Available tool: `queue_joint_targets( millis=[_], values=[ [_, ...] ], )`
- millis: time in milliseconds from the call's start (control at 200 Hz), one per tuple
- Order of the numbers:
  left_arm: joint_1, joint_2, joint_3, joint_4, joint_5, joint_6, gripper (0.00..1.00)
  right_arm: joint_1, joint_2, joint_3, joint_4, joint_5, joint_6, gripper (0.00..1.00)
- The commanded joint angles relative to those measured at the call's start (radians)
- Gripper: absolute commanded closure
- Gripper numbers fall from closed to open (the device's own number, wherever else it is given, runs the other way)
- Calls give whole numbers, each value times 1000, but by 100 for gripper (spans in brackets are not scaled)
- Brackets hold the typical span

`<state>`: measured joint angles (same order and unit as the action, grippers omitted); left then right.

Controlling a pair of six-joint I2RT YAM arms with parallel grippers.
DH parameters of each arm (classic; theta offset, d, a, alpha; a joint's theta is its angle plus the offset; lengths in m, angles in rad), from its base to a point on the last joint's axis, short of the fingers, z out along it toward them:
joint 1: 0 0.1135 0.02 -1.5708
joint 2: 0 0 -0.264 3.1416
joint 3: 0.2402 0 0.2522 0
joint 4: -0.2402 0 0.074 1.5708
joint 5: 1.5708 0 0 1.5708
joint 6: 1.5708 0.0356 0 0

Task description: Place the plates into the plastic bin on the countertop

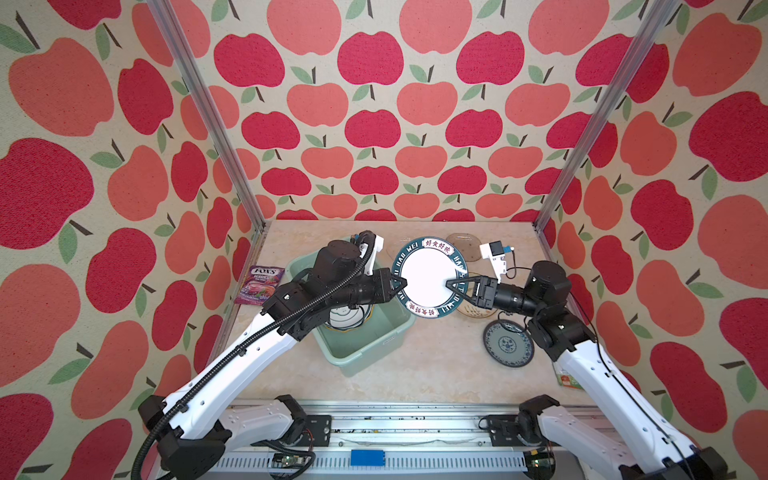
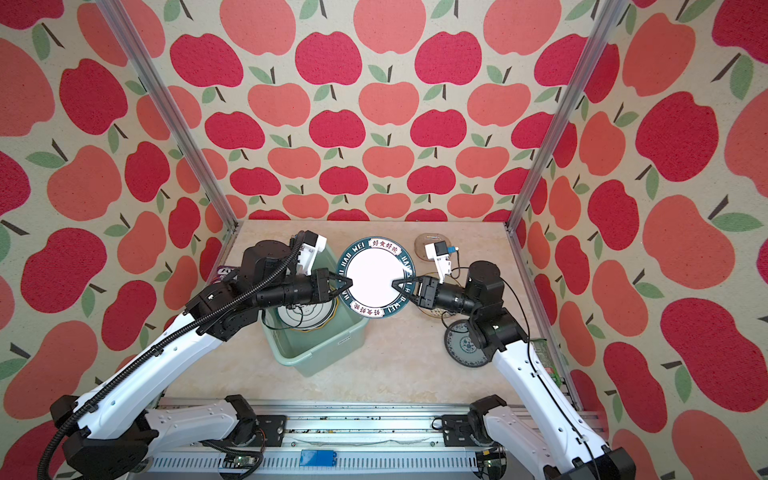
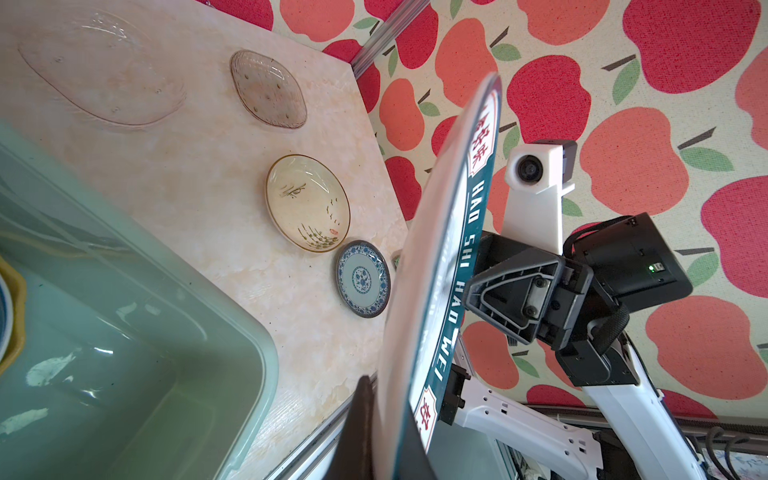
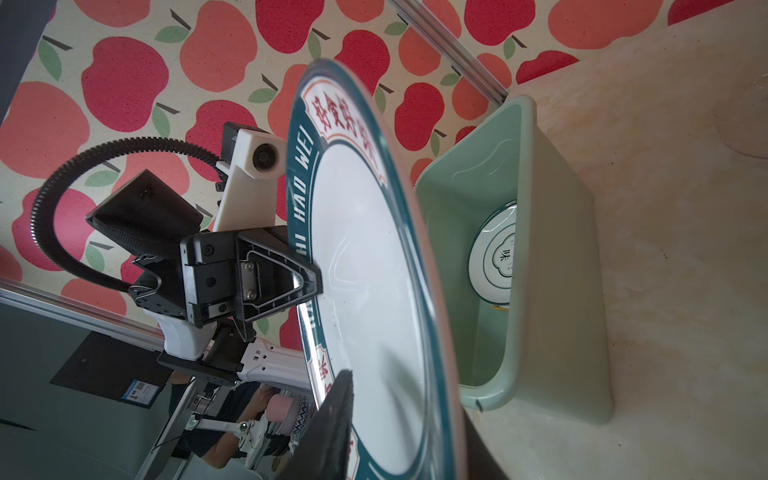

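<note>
A white plate (image 1: 428,278) (image 2: 376,278) with a dark teal lettered rim hangs in the air just right of the mint-green plastic bin (image 1: 361,357) (image 2: 316,357). My left gripper (image 1: 405,284) (image 3: 384,386) is shut on its left rim. My right gripper (image 1: 448,284) (image 4: 405,395) straddles the opposite rim, its jaws standing slightly apart. Inside the bin lies a white ringed plate (image 1: 345,318) (image 4: 494,253) on a yellow one (image 3: 16,291). On the countertop (image 1: 415,365) rest a blue-patterned plate (image 1: 507,343) (image 3: 363,278), a cream plate (image 3: 307,203) and two glass plates (image 3: 268,89) (image 3: 99,68).
A purple Fox's snack packet (image 1: 259,284) lies left of the bin by the wall. A green packet (image 1: 567,380) sits at the right edge under my right arm. Metal frame posts stand at the back corners, and a rail runs along the front.
</note>
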<state>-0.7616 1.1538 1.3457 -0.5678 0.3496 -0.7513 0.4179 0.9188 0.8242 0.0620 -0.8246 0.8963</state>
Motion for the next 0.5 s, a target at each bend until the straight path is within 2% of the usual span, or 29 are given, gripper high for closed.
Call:
queue_joint_targets(
  millis=[0,265,335,415,495],
  values=[
    [-9,17,13,-60,23,-1,100,-1,-5,6,117,-33,0,80],
    [-7,35,11,-42,32,-2,100,-1,-8,-7,124,-26,10,100],
    [-6,27,6,-27,17,-1,91,-1,-4,-1,119,-20,12,100],
    [-5,8,-5,-9,-26,7,73,-1,3,13,102,-8,8,100],
    [-4,-28,-29,22,-76,25,60,-1,14,49,21,21,-27,100]
  ],
)
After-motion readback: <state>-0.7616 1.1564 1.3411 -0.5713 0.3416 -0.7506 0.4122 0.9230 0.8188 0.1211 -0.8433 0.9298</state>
